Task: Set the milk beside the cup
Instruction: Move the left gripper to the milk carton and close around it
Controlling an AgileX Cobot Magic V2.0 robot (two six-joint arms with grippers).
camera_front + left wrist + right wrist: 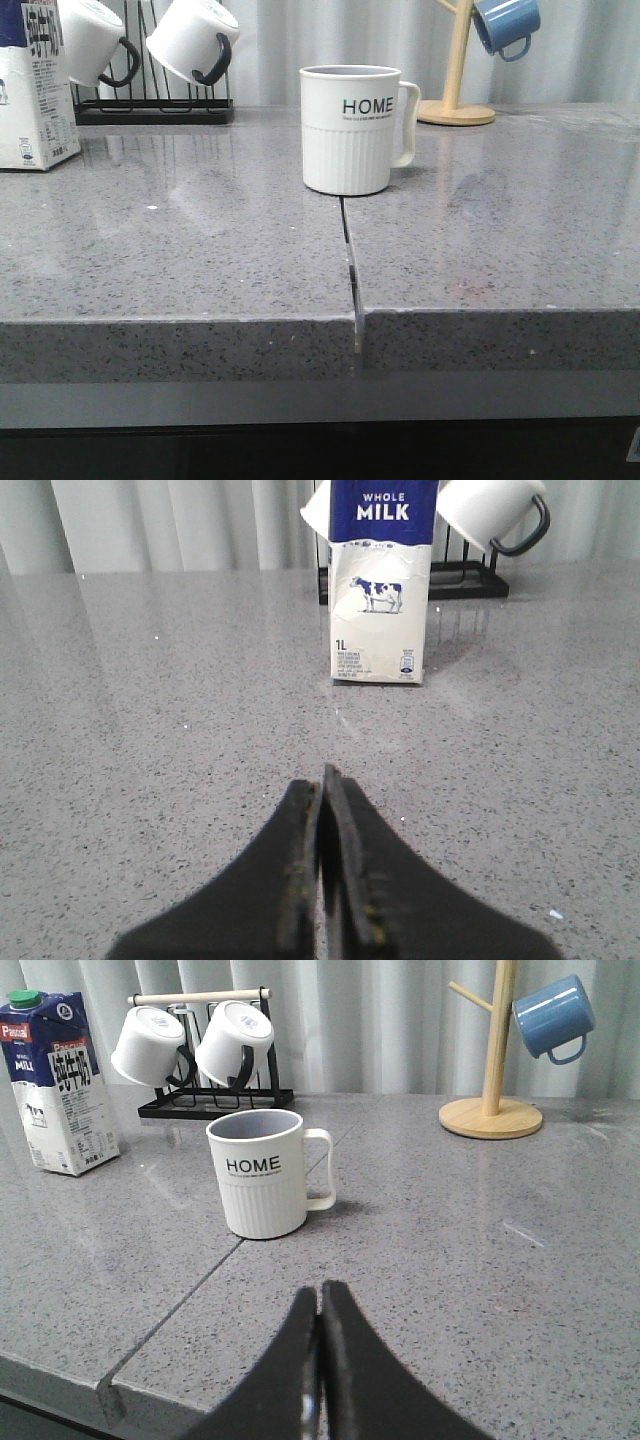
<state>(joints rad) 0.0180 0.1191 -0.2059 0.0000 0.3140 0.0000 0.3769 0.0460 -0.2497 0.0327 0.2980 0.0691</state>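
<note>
The milk carton (35, 85) stands upright at the far left of the grey counter, cut off by the frame edge. It also shows in the left wrist view (380, 580), white with a blue top and a cow picture, and in the right wrist view (58, 1085). The cup (350, 130), a white ribbed mug lettered "HOME", stands at the counter's middle, handle to the right; it also shows in the right wrist view (262, 1172). My left gripper (322, 780) is shut and empty, well short of the milk. My right gripper (320, 1295) is shut and empty, short of the cup.
A black rack (150, 105) with two white black-handled mugs (195, 40) stands at the back left, right behind the milk. A wooden mug tree (457, 100) with a blue mug (505, 25) stands at the back right. A seam (350, 250) splits the counter in front of the cup.
</note>
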